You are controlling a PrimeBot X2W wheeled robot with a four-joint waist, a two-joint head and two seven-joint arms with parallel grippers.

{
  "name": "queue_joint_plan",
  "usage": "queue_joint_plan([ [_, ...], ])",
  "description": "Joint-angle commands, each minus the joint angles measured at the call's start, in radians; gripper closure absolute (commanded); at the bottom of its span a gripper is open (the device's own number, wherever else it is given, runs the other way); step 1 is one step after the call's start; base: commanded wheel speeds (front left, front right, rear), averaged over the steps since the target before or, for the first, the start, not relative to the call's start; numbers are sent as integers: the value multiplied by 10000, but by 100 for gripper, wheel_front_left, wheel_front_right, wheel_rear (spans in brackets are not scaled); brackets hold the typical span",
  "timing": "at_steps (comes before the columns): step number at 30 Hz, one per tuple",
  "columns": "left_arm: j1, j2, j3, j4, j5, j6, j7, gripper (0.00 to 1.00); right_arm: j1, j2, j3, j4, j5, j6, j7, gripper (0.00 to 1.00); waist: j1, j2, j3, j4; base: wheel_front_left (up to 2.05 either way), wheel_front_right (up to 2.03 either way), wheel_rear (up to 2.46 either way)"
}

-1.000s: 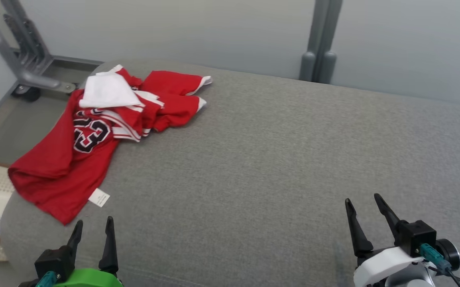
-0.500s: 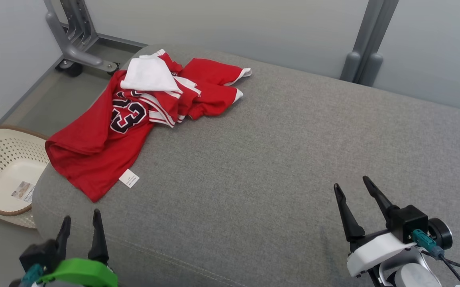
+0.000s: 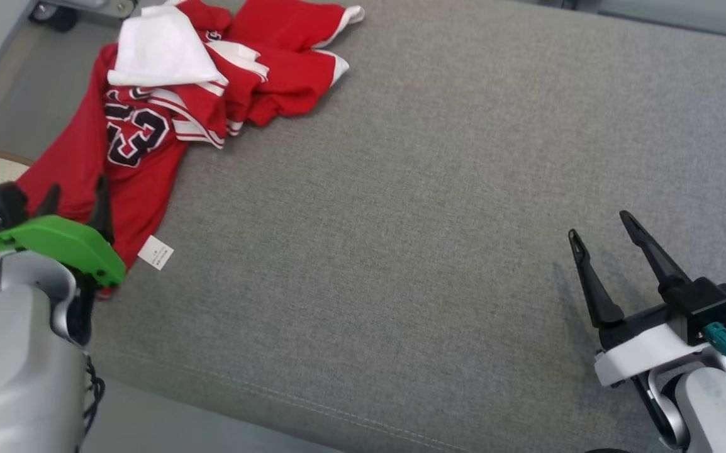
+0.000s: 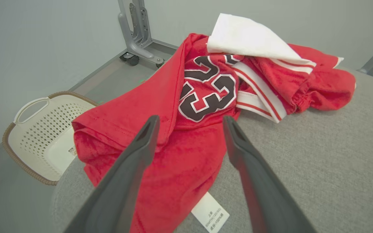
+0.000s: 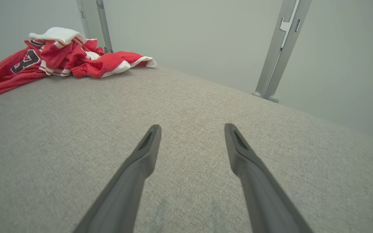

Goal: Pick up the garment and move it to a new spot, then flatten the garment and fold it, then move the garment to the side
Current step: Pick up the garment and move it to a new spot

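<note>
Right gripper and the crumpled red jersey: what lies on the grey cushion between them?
Nothing: between the right gripper and the crumpled red jersey runs bare grey fabric cushion, as the head and right wrist views show.

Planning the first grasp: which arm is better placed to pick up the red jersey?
Left. The left pincer, open, is poised over the jersey's near edge; the right pincer, also open, is over bare grey cushion, well away from it.

A bare test room was suggested by plain pale walls, a wheeled metal frame, a grey cloth-covered surface and a laundry basket on the floor.
</note>
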Motion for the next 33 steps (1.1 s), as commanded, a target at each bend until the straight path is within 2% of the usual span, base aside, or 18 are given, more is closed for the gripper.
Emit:
queue_joint_plan([
  [1,-417,150,-83,223,-284,-21,63,0,-145,-51,-119,-92,-83,-5,-32,0,0,0,1700,-819,0,0,0],
  [3,-771,222,-71,754,-951,-22,198,0,11,-26,-212,-196,-76,-5,-32,0,0,0,1973,-977,0,0,0],
  [5,-1041,716,-288,1298,-884,-19,174,0,155,57,-249,-300,-116,-3,-32,0,0,0,2191,-1136,0,0,0],
  [9,-1445,779,-237,2056,-1308,-22,91,0,328,208,-283,-495,-134,-5,-34,0,0,0,2444,-1371,0,0,0],
  [15,-1810,1161,-147,3497,-1700,-19,101,0,524,404,-322,-717,-232,-5,-31,0,0,0,2669,-1662,0,0,0],
  [16,-1813,1126,-205,3674,-1758,-18,220,57,540,442,-335,-731,-239,-5,-29,0,0,0,2648,-1693,0,0,0],
  [17,-1775,1030,-308,3764,-1873,-19,362,100,571,470,-345,-721,-235,-5,-29,0,0,0,2593,-1711,0,0,0],
  [21,-1337,909,-351,3858,-2578,-39,775,100,697,584,-314,-573,-145,-5,-9,0,0,0,2202,-1707,0,0,0],
  [24,-1120,1021,-289,3289,-3195,-39,418,100,620,695,-229,-502,-55,-5,-11,0,0,0,1772,-1734,0,0,0],
  [33,248,2092,-965,549,-4068,-24,-507,100,959,1234,-19,-45,226,-5,-20,0,0,0,249,-1525,0,0,0],
])
